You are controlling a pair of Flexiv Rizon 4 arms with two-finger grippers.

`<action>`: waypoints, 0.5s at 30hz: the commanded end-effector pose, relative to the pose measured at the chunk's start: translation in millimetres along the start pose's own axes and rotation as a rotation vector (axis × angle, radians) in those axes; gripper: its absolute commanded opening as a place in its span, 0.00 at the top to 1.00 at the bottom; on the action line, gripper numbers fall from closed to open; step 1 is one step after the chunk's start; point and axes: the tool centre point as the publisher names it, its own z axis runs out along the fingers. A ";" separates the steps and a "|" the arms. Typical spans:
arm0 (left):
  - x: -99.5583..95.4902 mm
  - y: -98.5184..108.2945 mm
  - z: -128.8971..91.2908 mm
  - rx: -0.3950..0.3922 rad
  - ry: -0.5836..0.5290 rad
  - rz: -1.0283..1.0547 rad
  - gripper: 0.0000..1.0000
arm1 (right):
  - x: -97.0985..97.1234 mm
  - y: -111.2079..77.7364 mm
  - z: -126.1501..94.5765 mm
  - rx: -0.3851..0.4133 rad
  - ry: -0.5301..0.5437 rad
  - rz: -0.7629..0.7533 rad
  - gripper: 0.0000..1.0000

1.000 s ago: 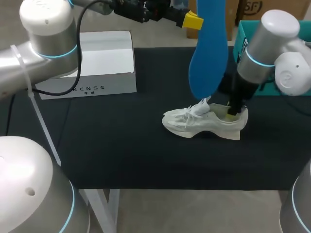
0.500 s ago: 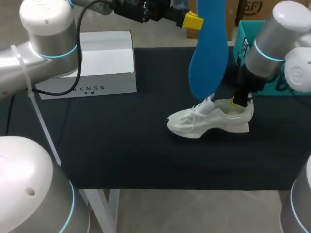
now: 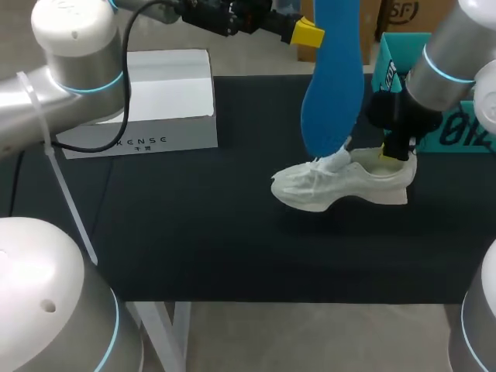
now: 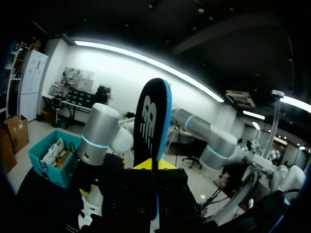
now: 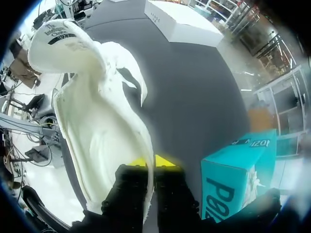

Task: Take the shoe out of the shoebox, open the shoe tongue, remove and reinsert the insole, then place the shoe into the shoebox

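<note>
The white shoe (image 3: 341,184) is held above the black table right of centre, toe pointing left. My right gripper (image 3: 390,151) is shut on the rim of its heel opening. In the right wrist view the shoe's side wall (image 5: 97,107) runs between the yellow tips of the right gripper (image 5: 150,161). My left gripper (image 3: 308,32) is shut on the middle of the blue insole (image 3: 333,85), which hangs upright above the shoe's tongue. From the left wrist, the insole (image 4: 151,121) shows its black face, standing up from the left gripper (image 4: 154,165).
A white shoebox (image 3: 155,101) with its lid on sits at the table's back left. A teal box (image 3: 434,77) stands at the back right, just behind my right arm. It holds another shoe in the left wrist view (image 4: 51,155). The table's front half is bare black mat.
My right gripper has shut on the shoe's heel rim and lifted the shoe. The left arm and insole have stayed still.
</note>
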 end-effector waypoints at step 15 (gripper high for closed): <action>-0.6 -0.2 0.1 -0.003 0.001 0.000 1.00 | 21.8 -34.4 -15.4 0.052 -0.162 0.817 1.00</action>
